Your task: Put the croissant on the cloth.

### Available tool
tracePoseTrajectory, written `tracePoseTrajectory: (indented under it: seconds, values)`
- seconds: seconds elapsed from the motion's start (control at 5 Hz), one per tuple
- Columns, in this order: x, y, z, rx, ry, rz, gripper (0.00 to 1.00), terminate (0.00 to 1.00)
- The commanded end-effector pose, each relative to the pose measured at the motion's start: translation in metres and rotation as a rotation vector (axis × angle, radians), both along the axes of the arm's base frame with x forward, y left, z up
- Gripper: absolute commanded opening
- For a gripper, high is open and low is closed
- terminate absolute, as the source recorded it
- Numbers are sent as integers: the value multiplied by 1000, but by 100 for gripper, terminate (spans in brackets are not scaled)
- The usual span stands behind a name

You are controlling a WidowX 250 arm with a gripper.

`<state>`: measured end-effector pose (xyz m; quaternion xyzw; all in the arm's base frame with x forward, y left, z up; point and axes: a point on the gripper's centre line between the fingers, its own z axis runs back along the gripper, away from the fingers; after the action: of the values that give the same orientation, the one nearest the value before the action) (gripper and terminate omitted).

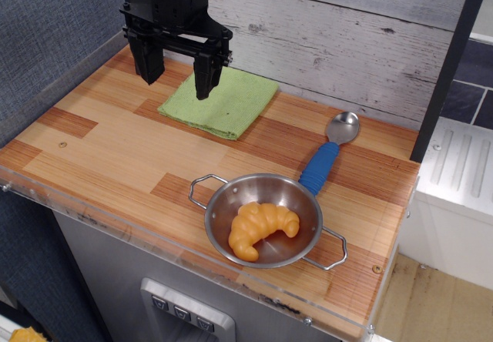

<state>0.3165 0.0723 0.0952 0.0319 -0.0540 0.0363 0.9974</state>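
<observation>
The glossy orange-yellow croissant (260,228) lies inside a steel bowl (223,203) with two wire handles near the table's front edge. The light green cloth (231,103) lies flat at the back of the wooden table. My gripper (176,80) hangs open and empty above the cloth's left corner, far from the croissant. Its two black fingers point down, the right finger (205,78) over the cloth and the left one over bare wood.
A spoon (330,152) with a blue handle and metal scoop lies right of the cloth, just behind the bowl. A clear plastic rim runs along the table's front edge (154,238). A grey plank wall stands behind; a dark post (451,65) stands at the right.
</observation>
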Motion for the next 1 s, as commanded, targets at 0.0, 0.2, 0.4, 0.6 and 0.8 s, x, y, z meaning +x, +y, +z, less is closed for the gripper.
tracePoseTrajectory:
  seconds: [0.0, 0.2, 0.4, 0.6, 0.8]
  values:
    - [0, 0, 0, 0, 0, 0, 100, 0]
    - [-24, -40, -2, 0, -5, -122, 100, 0]
    - [-42, -70, -9, -4, 16, -198, 100, 0]
    - [-51, -86, -15, -11, 25, -264, 100, 0]
    - [-55, -95, -28, -62, 31, -329, 100, 0]
